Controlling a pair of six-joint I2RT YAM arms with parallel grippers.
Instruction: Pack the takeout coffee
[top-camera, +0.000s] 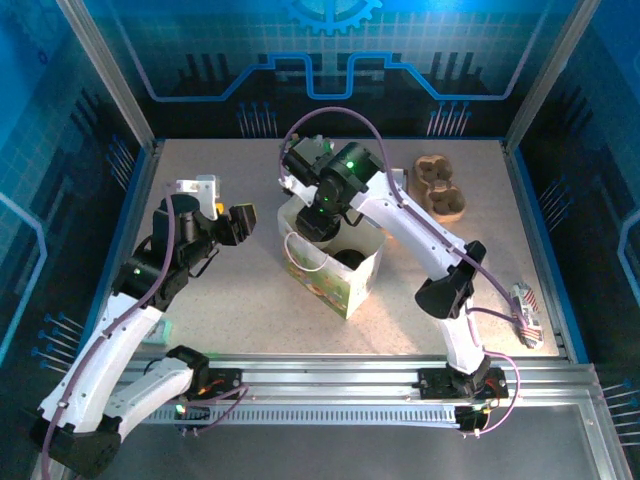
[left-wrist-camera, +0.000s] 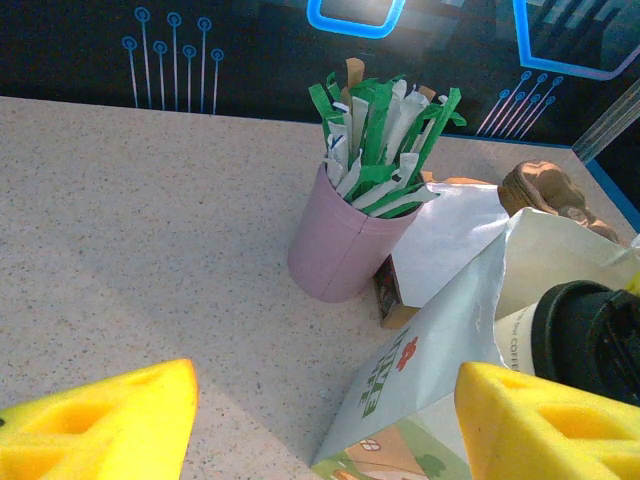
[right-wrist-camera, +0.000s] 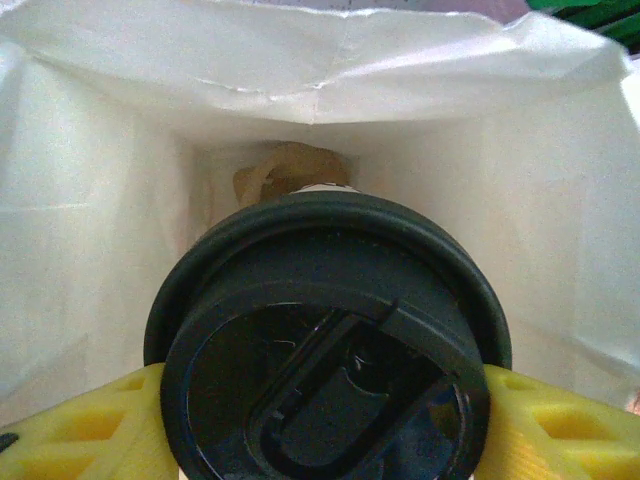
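- Takeout coffee (right-wrist-camera: 330, 340): white paper cup with a black lid, upright, in the open top of the paper bag (top-camera: 352, 288). The bag's white walls show on every side of it in the right wrist view.
- Right gripper (right-wrist-camera: 325, 440): directly above the bag's opening, yellow pads (right-wrist-camera: 565, 420) clamped on the cup from either side, just under the lid.
- Brown item (right-wrist-camera: 290, 172): inside the bag, deeper than the cup; kind unclear.
- Left gripper (top-camera: 237, 222): just left of the bag, jaws apart, holding nothing, clear of the bag.
- Pink cup (left-wrist-camera: 345, 240): upright, just beside the bag on its far side, stuffed with green-and-white sticks (left-wrist-camera: 385, 120).
- Cardboard cup carrier (top-camera: 440, 187): brown, to the far right of the bag, well apart.
- Table (top-camera: 200, 300): speckled beige, bearing the bag.
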